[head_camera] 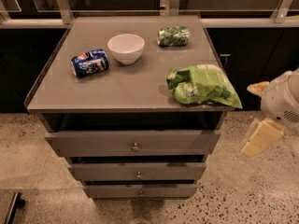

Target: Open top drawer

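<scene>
The top drawer is the widest grey front of the cabinet, with a small round metal knob at its centre. A dark gap shows between it and the tabletop above. My gripper is at the right edge of the view, beside the cabinet's right side and about level with the tabletop edge. It is open and empty, with one cream finger pointing up-left and the other down-left. It is well to the right of the knob and touches nothing.
Two narrower drawer fronts sit below. On the tabletop are a blue can on its side, a white bowl, a small green can on its side and a green chip bag overhanging the right front corner. The floor is speckled.
</scene>
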`<state>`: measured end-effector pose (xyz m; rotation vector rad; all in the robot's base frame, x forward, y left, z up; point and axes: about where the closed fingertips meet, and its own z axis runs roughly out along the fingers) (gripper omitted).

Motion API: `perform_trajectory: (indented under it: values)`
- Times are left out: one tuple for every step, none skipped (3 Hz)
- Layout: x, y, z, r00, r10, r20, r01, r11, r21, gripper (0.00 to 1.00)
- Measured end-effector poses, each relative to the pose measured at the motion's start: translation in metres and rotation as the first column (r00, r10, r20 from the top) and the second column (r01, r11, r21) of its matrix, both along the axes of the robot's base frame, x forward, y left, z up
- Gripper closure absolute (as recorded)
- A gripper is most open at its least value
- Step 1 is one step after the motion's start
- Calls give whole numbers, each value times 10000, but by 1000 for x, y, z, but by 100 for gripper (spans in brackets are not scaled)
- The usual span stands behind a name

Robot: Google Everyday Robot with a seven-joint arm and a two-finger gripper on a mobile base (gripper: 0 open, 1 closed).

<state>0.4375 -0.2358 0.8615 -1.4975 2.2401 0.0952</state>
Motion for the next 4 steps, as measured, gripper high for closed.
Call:
perform_trajectory:
  values:
    - [6, -1, -3, 9996, -131, 245, 130, 9999, 29, 18]
    - [5, 0, -3, 9997, -122, 224, 121, 9999, 27, 41]
    - [5, 0, -3, 9997, -122, 224, 121, 9999, 26, 65]
    - [-3, 7, -2, 9991, -20, 431, 23, 10000, -69, 88]
